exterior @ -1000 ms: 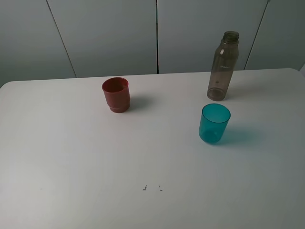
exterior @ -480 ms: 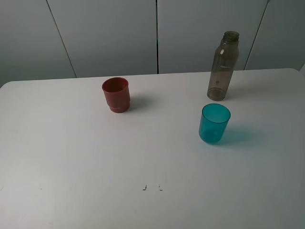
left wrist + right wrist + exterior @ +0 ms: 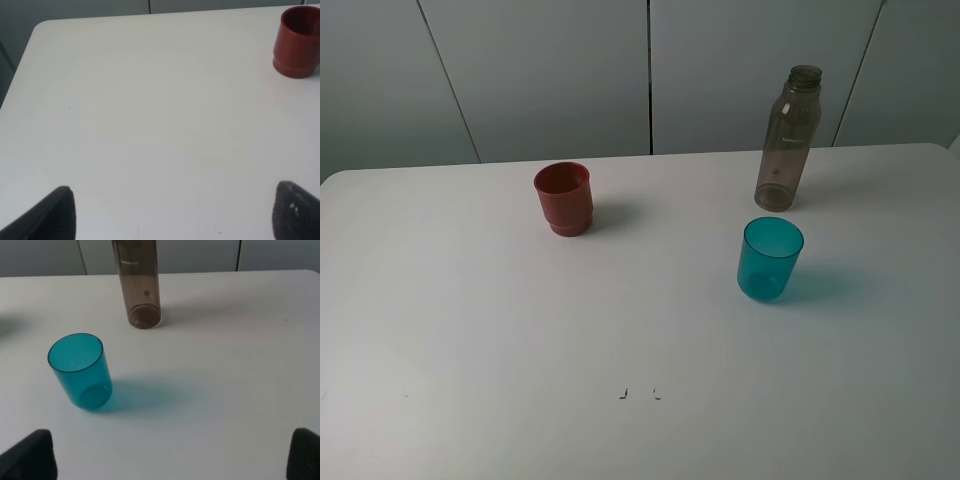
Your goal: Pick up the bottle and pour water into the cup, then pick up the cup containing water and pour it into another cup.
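Here, white table (image 3: 470, 330), grey wall panels (image 3: 540, 70)

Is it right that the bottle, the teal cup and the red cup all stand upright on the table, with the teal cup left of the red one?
Not quite. The exterior high view shows the teal cup right of the red cup. The bottle and both cups do stand upright on the table.

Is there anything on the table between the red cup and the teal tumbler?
No. In the exterior high view, only bare white table lies between the opaque dark red plastic cup and the teal translucent plastic tumbler.
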`<state>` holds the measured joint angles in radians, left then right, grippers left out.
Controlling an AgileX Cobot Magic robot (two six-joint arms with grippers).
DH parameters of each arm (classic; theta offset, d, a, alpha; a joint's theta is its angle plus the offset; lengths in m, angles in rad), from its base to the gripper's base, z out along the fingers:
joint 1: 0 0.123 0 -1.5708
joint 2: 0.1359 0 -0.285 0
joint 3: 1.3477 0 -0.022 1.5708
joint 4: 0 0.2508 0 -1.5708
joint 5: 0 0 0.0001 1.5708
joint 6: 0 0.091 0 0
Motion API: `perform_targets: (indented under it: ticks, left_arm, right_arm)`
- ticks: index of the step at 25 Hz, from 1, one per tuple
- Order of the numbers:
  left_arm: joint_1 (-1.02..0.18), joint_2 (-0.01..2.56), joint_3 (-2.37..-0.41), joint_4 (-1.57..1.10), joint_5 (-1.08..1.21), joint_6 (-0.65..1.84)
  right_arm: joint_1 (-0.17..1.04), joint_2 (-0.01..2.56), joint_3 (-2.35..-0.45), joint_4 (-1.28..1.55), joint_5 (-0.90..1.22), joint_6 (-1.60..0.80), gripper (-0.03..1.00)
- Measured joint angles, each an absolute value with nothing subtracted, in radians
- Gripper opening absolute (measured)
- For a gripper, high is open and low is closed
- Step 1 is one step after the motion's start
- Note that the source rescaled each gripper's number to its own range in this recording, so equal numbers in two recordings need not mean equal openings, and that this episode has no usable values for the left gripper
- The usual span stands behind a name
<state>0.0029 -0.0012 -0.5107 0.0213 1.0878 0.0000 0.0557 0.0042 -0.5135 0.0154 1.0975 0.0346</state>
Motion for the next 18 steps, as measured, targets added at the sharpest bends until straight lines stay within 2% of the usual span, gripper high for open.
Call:
perform_targets:
  ticks: [18]
  left_arm:
    - [0.003,-0.001,-0.511,0.021,1.088,0.0]
  right_arm:
    - [0.056,0.004,-0.513,0.015,1.097,0.035,1.0]
